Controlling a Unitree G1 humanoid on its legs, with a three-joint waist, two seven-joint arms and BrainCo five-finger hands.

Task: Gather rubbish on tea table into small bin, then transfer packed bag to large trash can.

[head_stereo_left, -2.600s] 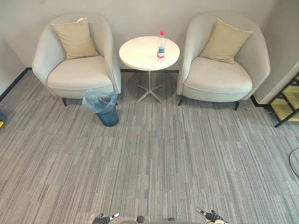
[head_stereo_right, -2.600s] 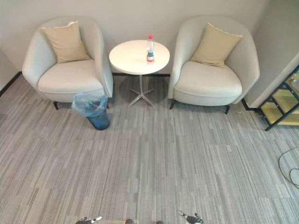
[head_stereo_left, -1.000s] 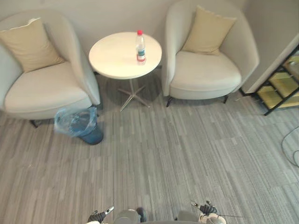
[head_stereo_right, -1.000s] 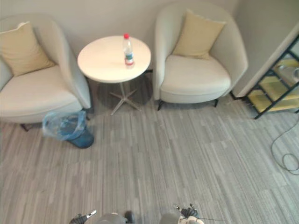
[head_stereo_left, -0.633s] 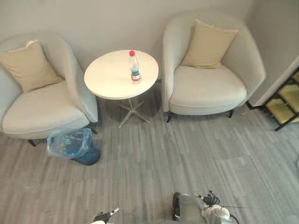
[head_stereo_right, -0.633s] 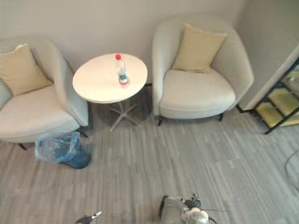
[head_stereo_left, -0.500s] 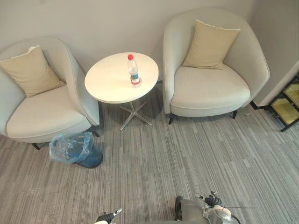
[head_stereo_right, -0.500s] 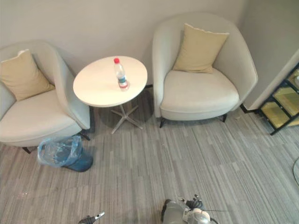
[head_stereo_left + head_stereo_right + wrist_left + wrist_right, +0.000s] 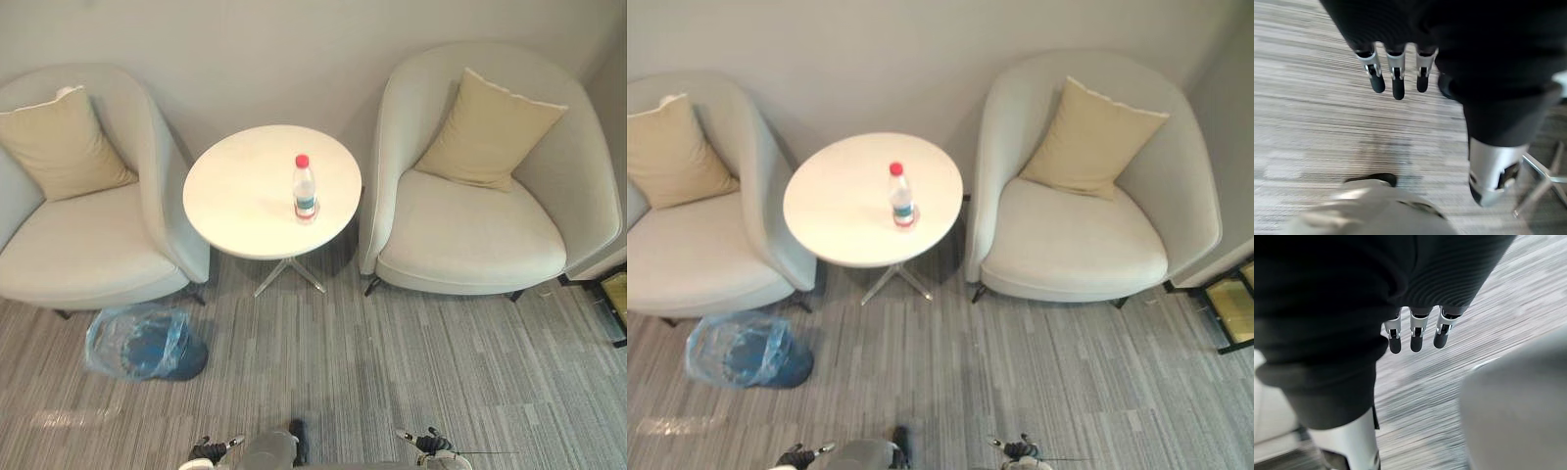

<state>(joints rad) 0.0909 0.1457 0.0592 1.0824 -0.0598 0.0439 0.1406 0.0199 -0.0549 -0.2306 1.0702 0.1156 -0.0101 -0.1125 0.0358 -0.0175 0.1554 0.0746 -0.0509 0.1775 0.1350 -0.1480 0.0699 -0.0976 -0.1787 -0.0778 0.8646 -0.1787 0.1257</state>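
Observation:
A clear plastic bottle [image 9: 305, 188] with a red cap stands upright on the round white tea table [image 9: 235, 211], right of its centre. The small blue bin [image 9: 147, 343], lined with a blue plastic bag, sits on the carpet left of the table, by the left armchair's front. My left hand [image 9: 211, 452] and right hand [image 9: 431, 446] hang low at the view's bottom edge, far from the table. In the wrist views the left hand's fingers [image 9: 1397, 81] and the right hand's fingers [image 9: 1416, 335] point straight down over the carpet, open and holding nothing.
Two pale armchairs flank the table, the left armchair [image 9: 78, 245] and the right armchair [image 9: 480, 235], each with a tan cushion. A wall runs behind them. A dark shelf frame [image 9: 617, 304] shows at the right edge. Grey striped carpet lies between me and the table.
The whole picture has shifted: the camera has come closer to the table and chairs. The bottle, table and bin have kept their places. Both hands still hang open.

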